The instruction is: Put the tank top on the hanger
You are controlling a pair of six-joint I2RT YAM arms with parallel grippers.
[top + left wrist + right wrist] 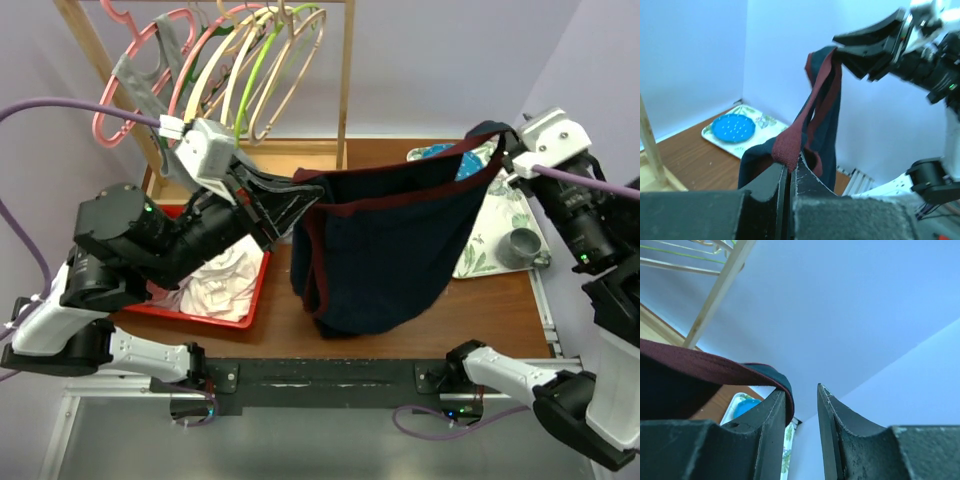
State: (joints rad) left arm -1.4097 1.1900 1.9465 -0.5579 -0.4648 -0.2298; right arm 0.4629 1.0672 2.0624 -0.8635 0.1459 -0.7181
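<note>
The dark navy tank top [390, 250] with dark red trim hangs stretched in the air between my two grippers, its body drooping toward the table. My left gripper [300, 200] [790, 167] is shut on one red-trimmed strap [787, 145]. My right gripper [500, 150] [801, 390] stands open; the other strap [690, 365] lies draped over its left finger [775, 410], with nothing between the jaws. The thin tan hanger [303, 80] hangs on the wooden rack at the back, apart from both grippers.
A wooden rack [345, 80] at the back holds pink, pale yellow and green hangers, with a grey top [150, 70] on a pink one. A red tray [262, 285] holds a white garment. A floral tray [500, 230] carries a blue dish [732, 127] and a grey cup [520, 245].
</note>
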